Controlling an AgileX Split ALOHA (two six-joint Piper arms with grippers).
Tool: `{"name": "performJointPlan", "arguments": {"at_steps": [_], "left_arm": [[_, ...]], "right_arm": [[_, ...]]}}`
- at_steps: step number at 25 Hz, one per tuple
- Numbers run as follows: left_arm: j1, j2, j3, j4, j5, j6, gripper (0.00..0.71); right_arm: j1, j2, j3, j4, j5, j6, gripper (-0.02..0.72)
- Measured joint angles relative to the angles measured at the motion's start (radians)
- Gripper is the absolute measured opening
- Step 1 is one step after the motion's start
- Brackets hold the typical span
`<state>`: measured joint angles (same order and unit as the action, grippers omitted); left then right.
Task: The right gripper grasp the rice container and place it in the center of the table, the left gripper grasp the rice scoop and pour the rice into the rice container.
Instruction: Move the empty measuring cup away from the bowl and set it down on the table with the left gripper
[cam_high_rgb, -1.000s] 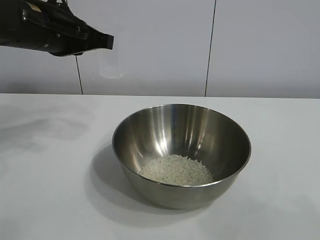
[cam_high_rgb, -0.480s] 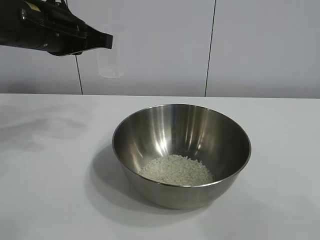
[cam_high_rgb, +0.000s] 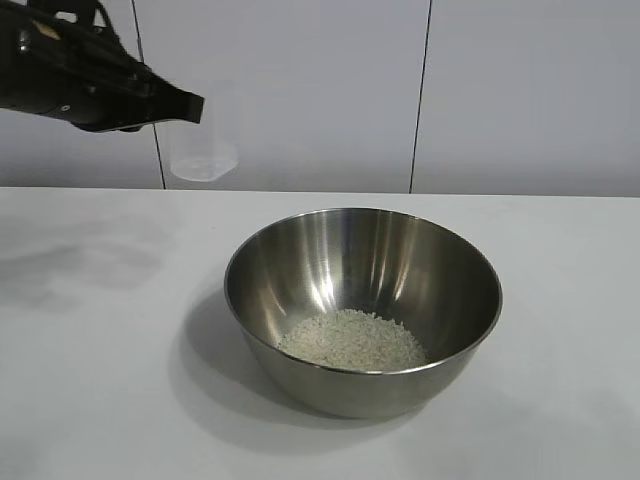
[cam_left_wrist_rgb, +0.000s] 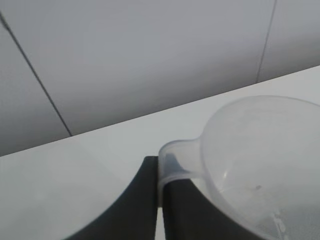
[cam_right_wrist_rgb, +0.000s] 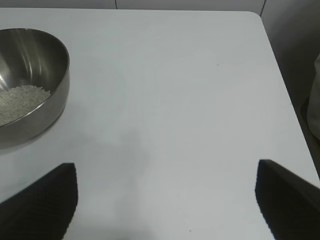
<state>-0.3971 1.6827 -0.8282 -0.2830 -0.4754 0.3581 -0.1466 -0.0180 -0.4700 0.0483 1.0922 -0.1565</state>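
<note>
The rice container (cam_high_rgb: 363, 305) stands mid-table (cam_high_rgb: 90, 380) with the rice (cam_high_rgb: 352, 340) heaped inside, so pouring looks done. The left claw (cam_high_rgb: 190, 106), up and left of the container, is clamped on the handle of the rice scoop (cam_high_rgb: 203, 148), which looks empty. The right claw (cam_right_wrist_rgb: 165, 195) hangs wide open, holding nothing, well off the container's side. Next, probably: set the scoop down clear of the container.

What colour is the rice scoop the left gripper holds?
Clear, translucent plastic with no tint; the rice scoop shows best in the left wrist view.
</note>
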Motion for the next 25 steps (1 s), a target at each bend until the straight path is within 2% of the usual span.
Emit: {"name": "performJointPlan", "arguments": {"at_steps": [3,5,8,13,18,25], "left_arm": [[0.005,-0.020,0.154,0.015,-0.303,-0.066,0.009],[0.012,-0.014,0.243,0.049,-0.447,-0.134,0.009],[0.033,0.025,0.315,0.114,-0.560,-0.230,0.009],[0.066,0.121,0.353,0.175,-0.655,-0.290,0.009],[0.072,0.234,0.355,0.189,-0.655,-0.317,0.009],[0.073,0.319,0.360,0.187,-0.658,-0.343,0.009]], "right_arm": [[0.000,0.000,0.000,0.000,0.000,0.000,0.661],[0.000,0.000,0.000,0.000,0.000,0.000,0.661],[0.000,0.000,0.000,0.000,0.000,0.000,0.661],[0.000,0.000,0.000,0.000,0.000,0.000,0.661],[0.000,0.000,0.000,0.000,0.000,0.000,0.661],[0.000,0.000,0.000,0.000,0.000,0.000,0.661]]}}
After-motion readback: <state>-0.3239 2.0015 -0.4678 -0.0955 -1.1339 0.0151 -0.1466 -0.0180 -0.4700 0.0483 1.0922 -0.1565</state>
